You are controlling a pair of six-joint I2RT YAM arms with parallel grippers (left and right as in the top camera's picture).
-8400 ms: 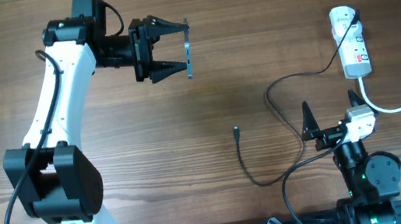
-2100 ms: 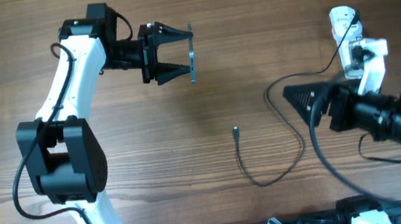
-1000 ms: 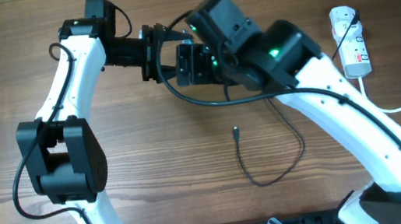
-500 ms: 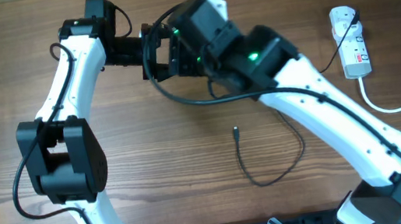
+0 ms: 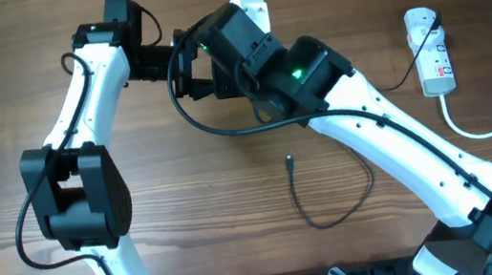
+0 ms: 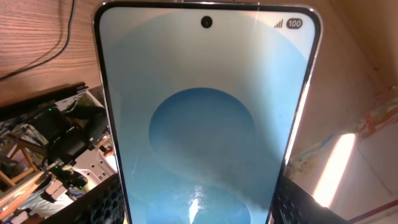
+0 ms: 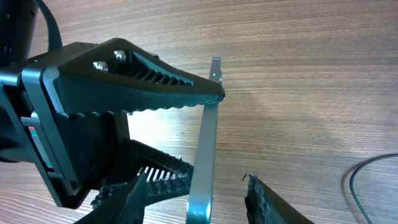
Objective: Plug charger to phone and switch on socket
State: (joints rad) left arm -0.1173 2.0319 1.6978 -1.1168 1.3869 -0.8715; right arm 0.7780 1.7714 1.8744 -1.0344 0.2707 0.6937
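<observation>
Black ribbed fingers (image 7: 137,81) of the left pincer (image 7: 204,132) are clamped on the phone (image 6: 205,124), one on each long side. They hold it edge-on over the desk (image 5: 189,213), in the upper middle of the overhead view.

In the right wrist view the phone shows only its thin metal edge, and its long axis runs from the bottom of the frame toward the top. The right pincer (image 7: 194,186) is at the lower end of that edge. Its two fingertips (image 7: 134,190) stand apart, one on each side of the phone, with a gap on both sides, so it has hold of nothing.

In the left wrist view the lit blue screen fills the frame, with the camera hole at the top; the charging port I cannot see.

The charger (image 5: 307,214) lies loose on the desk in the lower middle of the overhead view. Its connector tip (image 5: 289,160) points toward the top of the frame, well apart from both pincers. I judge that the right arm is the nearer one to it. The socket (image 5: 432,53) lies at the upper right, and the black cable runs to it.
</observation>
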